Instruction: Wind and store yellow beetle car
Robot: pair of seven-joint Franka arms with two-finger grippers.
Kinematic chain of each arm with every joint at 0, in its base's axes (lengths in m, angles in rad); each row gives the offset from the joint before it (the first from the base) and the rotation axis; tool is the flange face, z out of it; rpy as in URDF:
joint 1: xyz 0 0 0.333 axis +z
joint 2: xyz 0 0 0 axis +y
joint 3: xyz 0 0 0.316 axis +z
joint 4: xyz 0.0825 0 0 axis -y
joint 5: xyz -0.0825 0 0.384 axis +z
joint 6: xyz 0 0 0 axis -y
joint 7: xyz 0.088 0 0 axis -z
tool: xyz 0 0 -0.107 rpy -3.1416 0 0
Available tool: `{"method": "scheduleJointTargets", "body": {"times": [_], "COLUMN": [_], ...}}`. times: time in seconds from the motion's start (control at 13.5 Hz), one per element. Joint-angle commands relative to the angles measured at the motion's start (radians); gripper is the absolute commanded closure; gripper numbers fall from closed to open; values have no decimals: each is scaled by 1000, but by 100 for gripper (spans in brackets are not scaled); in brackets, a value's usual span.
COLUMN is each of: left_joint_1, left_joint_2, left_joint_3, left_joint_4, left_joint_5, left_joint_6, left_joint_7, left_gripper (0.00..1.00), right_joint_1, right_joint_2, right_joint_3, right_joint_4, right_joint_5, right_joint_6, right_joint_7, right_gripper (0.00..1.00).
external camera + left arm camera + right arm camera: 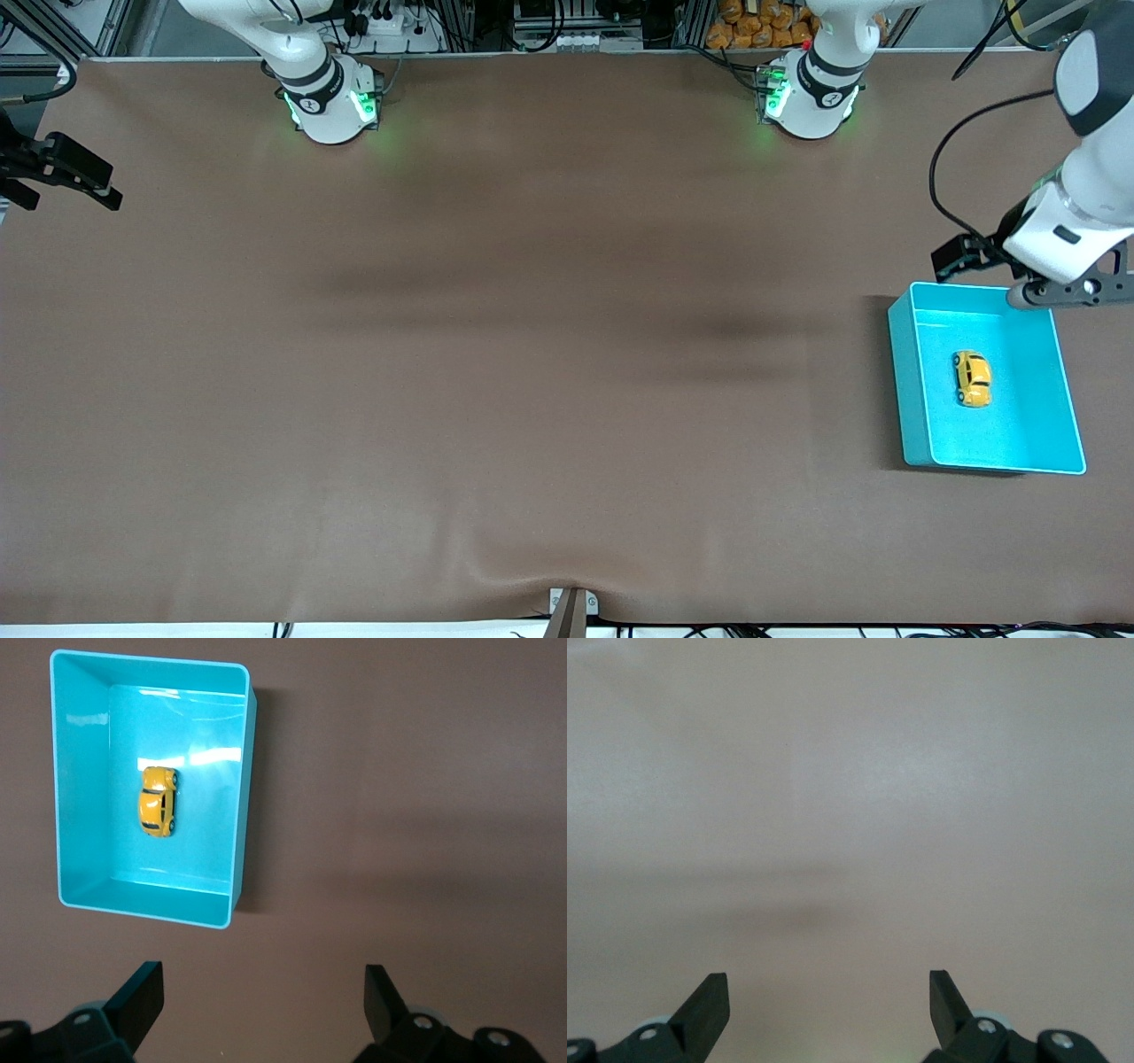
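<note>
yellow beetle car [157, 803] lies in turquoise bin [80, 780], apart from left gripper [264, 1003], jaws wide, empty.

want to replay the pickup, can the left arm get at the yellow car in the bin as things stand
Probably yes: the yellow beetle car lies alone in the open-topped turquoise bin, and the left gripper hangs open above the bin's edge.

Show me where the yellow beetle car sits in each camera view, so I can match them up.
Front view: yellow beetle car lies in the turquoise bin at the left arm's end of the table.
Left wrist view: the car lies on the bin floor.
Right wrist view: not in it, only bare table.
Shared landmark: the bin, in the front and left wrist views.
</note>
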Motion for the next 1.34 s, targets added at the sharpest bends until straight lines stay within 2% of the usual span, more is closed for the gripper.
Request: {"method": "scheduleJointTargets", "body": {"times": [0.0,0.3,0.59,0.89,1.26], "left_joint_1": [-56,-133,-157,-156,-171], "left_joint_2": [6,-14,-40,-60,-67], "left_joint_3": [67,162,164,141,155], "left_joint_4": [120,197,199,199,202], "left_joint_5": [-51,-96,-80,-76,-77], "left_joint_6": [-138,-249,-287,-293,-293], "left_joint_7": [4,11,86,89,93], "left_gripper": [0,0,0,0,0], "right_joint_1": [15,13,13,13,13], "right_joint_2": [7,7,9,10,9], "right_joint_3": [-11,-11,-11,-11,-10], "right_joint_4": [16,16,16,16,16], "right_joint_5": [-15,-15,-15,-15,-15], "right_joint_6": [-3,-3,-1,-1,-3], "right_joint_7": [-3,-2,0,-1,2], "right_gripper": [0,0,0,0,0]}}
